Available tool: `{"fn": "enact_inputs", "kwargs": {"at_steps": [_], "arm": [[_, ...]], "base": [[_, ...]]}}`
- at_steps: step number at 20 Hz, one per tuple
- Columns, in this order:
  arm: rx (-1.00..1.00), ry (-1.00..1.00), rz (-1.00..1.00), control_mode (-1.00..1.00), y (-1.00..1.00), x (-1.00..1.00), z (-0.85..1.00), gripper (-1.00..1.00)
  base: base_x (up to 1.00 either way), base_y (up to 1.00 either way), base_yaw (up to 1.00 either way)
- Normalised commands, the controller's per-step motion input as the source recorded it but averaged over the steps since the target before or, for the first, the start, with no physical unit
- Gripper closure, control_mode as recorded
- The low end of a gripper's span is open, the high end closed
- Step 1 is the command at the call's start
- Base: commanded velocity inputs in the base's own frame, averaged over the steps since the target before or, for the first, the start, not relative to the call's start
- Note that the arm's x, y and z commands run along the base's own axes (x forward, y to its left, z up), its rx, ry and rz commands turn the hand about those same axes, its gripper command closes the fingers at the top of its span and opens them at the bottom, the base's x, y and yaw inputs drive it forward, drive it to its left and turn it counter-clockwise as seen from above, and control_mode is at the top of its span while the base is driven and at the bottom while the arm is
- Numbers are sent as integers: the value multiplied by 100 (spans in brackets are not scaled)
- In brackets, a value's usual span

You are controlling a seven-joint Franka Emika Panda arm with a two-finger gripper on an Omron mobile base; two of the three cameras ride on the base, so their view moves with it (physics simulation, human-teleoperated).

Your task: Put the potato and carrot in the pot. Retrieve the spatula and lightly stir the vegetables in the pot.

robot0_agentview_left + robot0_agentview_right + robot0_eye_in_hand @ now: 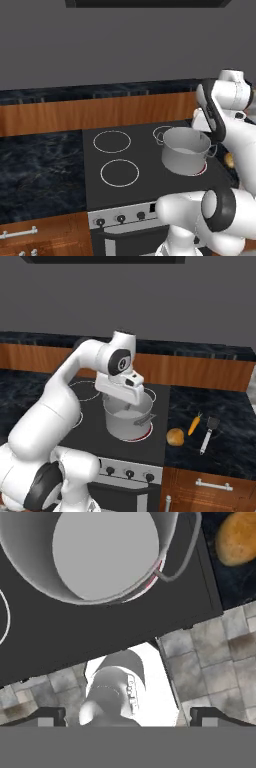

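Observation:
The silver-grey pot (127,417) stands on the front right burner of the black cooktop, and its pale inside (102,554) holds nothing. On the dark counter to its right lie the brown potato (175,437), the slim orange carrot (194,425) and the black-headed spatula (209,434). The potato also appears in the hand view (239,537) and peeks out behind the arm in the left base view (229,160). My gripper (129,718) hangs above the pot's near rim. It is open, its fingertips (47,716) stand far apart, and nothing is between them.
The cooktop (125,165) has bare burner rings to the left of the pot (185,150). A wood backsplash runs behind it. Dark marble counter (35,170) flanks the stove on both sides. Knobs line the stove front (130,474), above a tiled floor (210,657).

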Motion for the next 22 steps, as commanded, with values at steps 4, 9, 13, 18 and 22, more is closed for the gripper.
{"fn": "enact_inputs", "kwargs": {"at_steps": [4,9,13,18,22], "arm": [[0,34,-6,-100,-100,51,-36,-100],[0,27,0,-100,-100,38,-21,-100],[0,16,-1,-100,-93,0,-19,-100],[0,0,4,-100,-13,-8,-13,-100],[3,-15,0,-100,-30,0,-1,-100]], "base": [[0,0,0],[0,0,0],[0,0,0],[0,0,0],[0,0,0]]}}
